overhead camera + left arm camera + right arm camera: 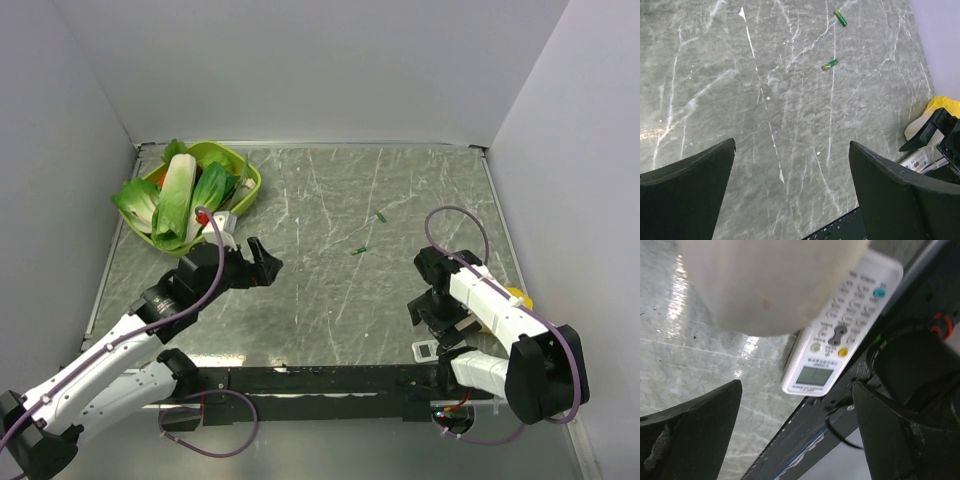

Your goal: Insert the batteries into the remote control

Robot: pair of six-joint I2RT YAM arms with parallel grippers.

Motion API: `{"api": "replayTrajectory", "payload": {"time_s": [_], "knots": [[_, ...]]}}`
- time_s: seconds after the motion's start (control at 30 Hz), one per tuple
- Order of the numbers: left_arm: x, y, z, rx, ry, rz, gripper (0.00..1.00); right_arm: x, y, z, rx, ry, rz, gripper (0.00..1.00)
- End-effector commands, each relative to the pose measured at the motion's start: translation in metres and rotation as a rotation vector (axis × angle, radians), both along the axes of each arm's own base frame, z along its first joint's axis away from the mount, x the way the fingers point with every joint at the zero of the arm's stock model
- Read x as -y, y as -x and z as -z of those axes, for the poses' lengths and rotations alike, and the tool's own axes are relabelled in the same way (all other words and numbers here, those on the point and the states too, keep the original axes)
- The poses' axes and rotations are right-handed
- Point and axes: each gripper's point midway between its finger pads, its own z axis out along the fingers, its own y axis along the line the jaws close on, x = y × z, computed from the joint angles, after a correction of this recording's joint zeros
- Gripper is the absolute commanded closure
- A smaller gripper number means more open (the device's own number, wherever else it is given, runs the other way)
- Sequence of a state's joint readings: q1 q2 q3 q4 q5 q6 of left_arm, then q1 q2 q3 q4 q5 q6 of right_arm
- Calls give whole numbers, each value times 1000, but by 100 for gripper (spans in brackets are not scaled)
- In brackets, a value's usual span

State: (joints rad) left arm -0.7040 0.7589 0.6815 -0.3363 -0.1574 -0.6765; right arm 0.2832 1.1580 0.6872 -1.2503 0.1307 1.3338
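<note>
Remote control (424, 350) first, from the top camera: a small white bar at the near edge of the table (330, 290), right by the black rail (330, 380) and partly hidden under the right gripper (437, 320), so its long axis is hard to read here. Far battery (381, 215) and near battery (359, 250) lie loose on the table, well apart from the remote control and beyond it, both slanted. Far to the left of the remote control, a green bowl (252, 185) is heaped with leafy greens (175, 195). Left gripper (262, 262) hangs between the two, jaws spread, empty.

Over to the left wrist: left gripper (792, 145) wide open, nothing in it. Far battery (840, 18) runs diagonally; near battery (830, 64) is almost crosswise.

Right wrist now: remote control (840, 335) face up, long axis diagonal, display end at lower left over the rail, button end at upper right. A cream lump (770, 280) overlaps its upper-left side. Right gripper (796, 384) hovers above the remote control, jaws wide, holding nothing.
</note>
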Motion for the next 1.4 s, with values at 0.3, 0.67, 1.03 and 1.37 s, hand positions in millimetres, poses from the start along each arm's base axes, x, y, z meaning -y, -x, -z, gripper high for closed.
{"api": "replayTrajectory", "payload": {"time_s": [0.3,0.67,1.03,1.37], "knots": [[-16,-3,-31,106,-38,-21,1,-20,35,25,-122,43,256,9],[-17,-5,-28,94,-41,-28,1,-6,22,29,4,149,360,29],[-19,-7,-29,86,-45,-45,1,-32,-51,22,248,134,0,72],[-41,-9,-31,79,-51,-161,1,-213,-117,-2,366,-144,-802,70]]}}
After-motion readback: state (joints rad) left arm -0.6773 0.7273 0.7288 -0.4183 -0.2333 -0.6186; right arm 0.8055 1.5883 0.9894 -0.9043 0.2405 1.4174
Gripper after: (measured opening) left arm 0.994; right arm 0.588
